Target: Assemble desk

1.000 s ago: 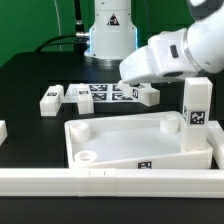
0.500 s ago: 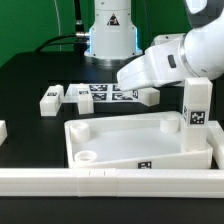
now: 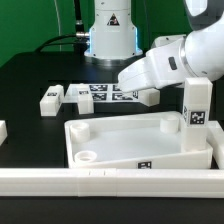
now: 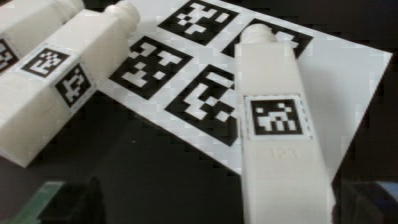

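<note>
— Desk top (image 3: pixel 72 135)?
— Sits rim up at the near middle of the worktop (image 3: pixel 30 75), with one upright leg (image 3: pixel 197 105) at its near right corner.
— Other legs?
— Lie flat farther back: a pair of legs (image 3: pixel 52 100) at the left, then a third leg (image 4: pixel 267 120) partly over the marker board (image 3: pixel 105 93).
— Gripper (image 3: pixel 141 93)?
— Hangs low over that third leg. Wide open, not gripping anything.
</note>
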Motion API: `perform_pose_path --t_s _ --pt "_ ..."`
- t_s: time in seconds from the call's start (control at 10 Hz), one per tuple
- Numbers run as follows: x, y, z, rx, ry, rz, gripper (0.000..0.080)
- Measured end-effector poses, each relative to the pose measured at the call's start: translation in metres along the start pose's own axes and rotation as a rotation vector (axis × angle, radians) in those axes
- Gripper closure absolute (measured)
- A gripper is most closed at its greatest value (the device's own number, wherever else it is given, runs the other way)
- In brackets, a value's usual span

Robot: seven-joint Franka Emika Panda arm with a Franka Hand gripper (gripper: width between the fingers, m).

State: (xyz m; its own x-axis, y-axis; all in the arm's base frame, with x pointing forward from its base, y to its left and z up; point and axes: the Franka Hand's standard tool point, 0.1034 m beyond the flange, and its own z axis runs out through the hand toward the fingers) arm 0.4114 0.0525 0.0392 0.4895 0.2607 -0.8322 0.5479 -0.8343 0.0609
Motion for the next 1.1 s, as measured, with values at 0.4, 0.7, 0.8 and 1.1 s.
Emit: perform_pose_path --t_s 0.4,0.7,0.8,1.1 --pt "0.006 -0.002 0.007 0.004 -0.133 0.008 0.0151" --pt "0.007 -0.001 0.011 0.006 -0.132 0.008 0.0151" --pt "0.007 -0.001 0.012 0.008 -0.132 0.008 0.0151" --pt "0.007 0.000 0.012 0.010 -0.133 0.009 0.0151"
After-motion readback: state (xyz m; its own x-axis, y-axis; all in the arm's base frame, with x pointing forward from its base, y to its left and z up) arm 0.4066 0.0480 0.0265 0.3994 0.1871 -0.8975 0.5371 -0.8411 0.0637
